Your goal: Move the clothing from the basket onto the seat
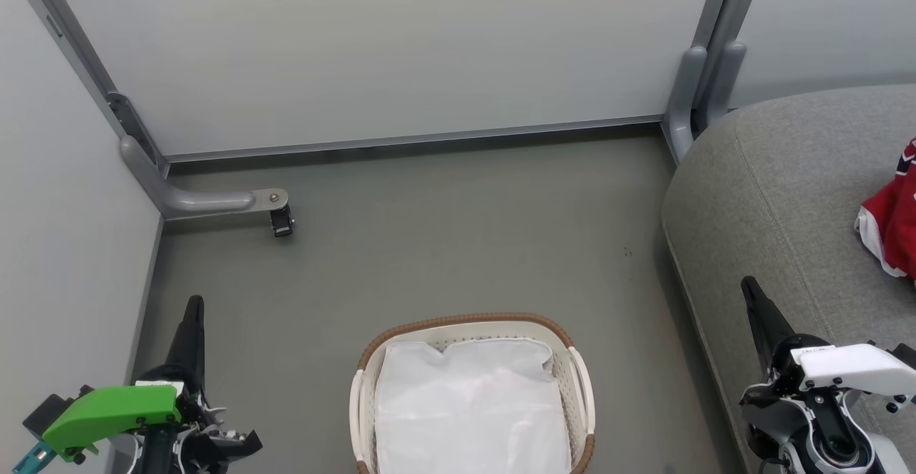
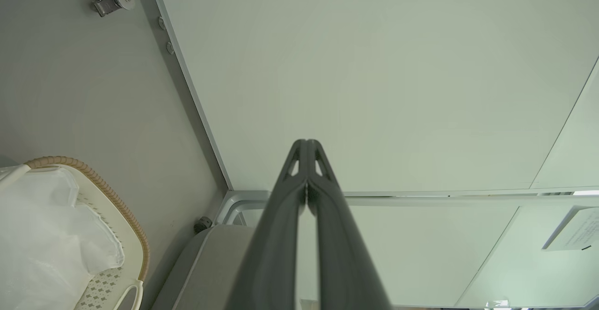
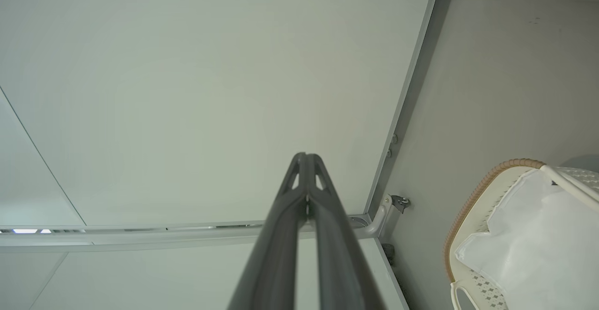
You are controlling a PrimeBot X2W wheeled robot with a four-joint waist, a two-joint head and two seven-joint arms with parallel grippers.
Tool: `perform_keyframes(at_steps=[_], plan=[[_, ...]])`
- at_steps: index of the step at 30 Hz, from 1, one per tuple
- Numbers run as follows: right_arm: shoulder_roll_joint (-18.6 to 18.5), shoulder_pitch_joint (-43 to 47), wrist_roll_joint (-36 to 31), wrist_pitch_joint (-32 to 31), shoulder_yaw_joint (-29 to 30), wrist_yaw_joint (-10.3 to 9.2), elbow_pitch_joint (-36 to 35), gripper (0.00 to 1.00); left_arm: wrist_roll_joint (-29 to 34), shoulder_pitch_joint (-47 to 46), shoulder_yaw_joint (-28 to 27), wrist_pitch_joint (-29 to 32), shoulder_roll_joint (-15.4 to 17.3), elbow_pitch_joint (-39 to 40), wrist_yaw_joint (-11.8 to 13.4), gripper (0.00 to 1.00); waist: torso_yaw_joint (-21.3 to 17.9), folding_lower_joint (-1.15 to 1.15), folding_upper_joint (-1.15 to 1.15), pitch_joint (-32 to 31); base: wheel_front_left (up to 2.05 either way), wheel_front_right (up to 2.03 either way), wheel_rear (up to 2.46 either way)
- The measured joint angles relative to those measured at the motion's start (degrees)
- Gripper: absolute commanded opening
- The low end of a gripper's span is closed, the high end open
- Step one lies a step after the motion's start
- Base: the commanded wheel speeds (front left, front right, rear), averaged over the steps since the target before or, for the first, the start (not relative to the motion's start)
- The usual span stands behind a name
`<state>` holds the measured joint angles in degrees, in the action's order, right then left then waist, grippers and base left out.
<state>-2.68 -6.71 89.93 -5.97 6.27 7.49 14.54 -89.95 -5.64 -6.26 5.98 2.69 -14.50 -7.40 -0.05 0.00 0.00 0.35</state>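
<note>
- Left gripper (image 1: 194, 308): fingers pressed together with nothing between them, low at the left over the floor (image 1: 429, 245), well apart from the basket.
- Basket (image 1: 469, 318): on the floor at bottom centre. Inside lies the rumpled liner (image 1: 465, 402), plain white across its top.
- Right gripper (image 1: 749, 288): fingers likewise together and empty, over the seat's near edge.
- Seat (image 1: 773, 187): grey cushion at the right, near the basket.
- Clothing (image 1: 891, 220): a red bunch with white trim, lying on the seat at the far right.
- Step: judging by this, the transfer looks finished or nearly so, with both arms at rest.
- Next move: if anything, check the basket for a leftover garment. That calls for opening a gripper and lowering it in without snagging the liner.
- Hidden: the picture's edge cuts off the clothing, so I cannot tell whether it is one garment or two. The basket's near end is also cut off, and the liner's folds could cover something.
</note>
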Motion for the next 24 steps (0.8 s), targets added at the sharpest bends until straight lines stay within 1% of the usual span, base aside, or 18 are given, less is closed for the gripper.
perform_keyframes(at_steps=[7,24], plan=[[-0.01,0.21,2.36,-0.58,0.24,0.0,-0.51,0.0,-2.35,-0.06,-0.24,0.57,0.0,0.44,0.0,0.0,0.05,0.0,0.0,-0.18,0.0,0.0,0.0],[-0.02,0.21,2.36,-0.58,0.27,0.0,-0.53,0.0,-2.36,-0.22,-0.25,0.57,0.0,0.47,0.0,0.0,0.05,0.0,0.0,-0.18,0.0,0.0,0.0]])
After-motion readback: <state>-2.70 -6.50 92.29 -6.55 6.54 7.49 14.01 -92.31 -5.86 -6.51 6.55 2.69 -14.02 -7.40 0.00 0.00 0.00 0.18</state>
